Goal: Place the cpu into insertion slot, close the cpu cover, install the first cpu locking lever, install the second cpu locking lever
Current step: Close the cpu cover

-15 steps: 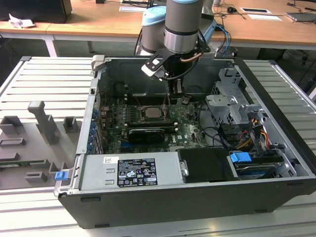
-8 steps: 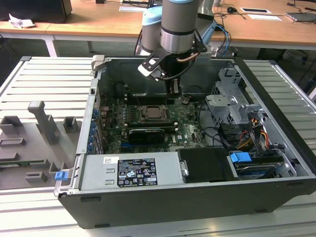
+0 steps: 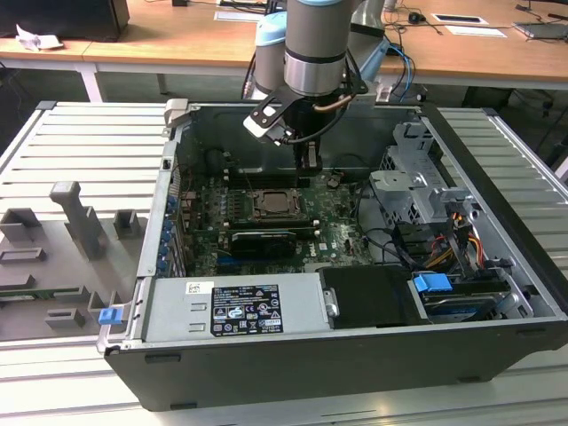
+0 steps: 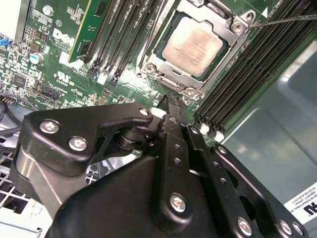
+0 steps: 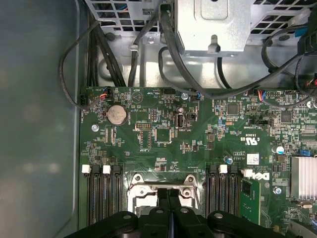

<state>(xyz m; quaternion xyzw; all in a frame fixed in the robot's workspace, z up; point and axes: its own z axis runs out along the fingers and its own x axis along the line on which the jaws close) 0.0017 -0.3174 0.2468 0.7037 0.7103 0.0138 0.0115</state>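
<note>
The cpu (image 4: 195, 43), a pale silvery square, lies in the insertion slot (image 3: 271, 206) on the green motherboard. The silver cpu cover (image 4: 168, 79) lies flat around it, its cut-out showing the chip. A thin wire locking lever (image 4: 285, 20) sticks out from one corner of the socket. My gripper (image 3: 309, 164) hangs inside the case just past the socket's far edge. Both wrist views show its black fingers pressed together and holding nothing, the tip (image 4: 170, 97) beside the cover's edge. In the first wrist view the gripper (image 5: 169, 194) hides part of the socket (image 5: 161, 181).
Long black memory slots (image 4: 124, 34) flank the socket on both sides. A long black card (image 3: 259, 238) lies in front of it. A metal drive cage (image 3: 417, 177) and cables (image 5: 148, 44) stand at the exterior view's right. The power supply (image 3: 235, 306) fills the case front.
</note>
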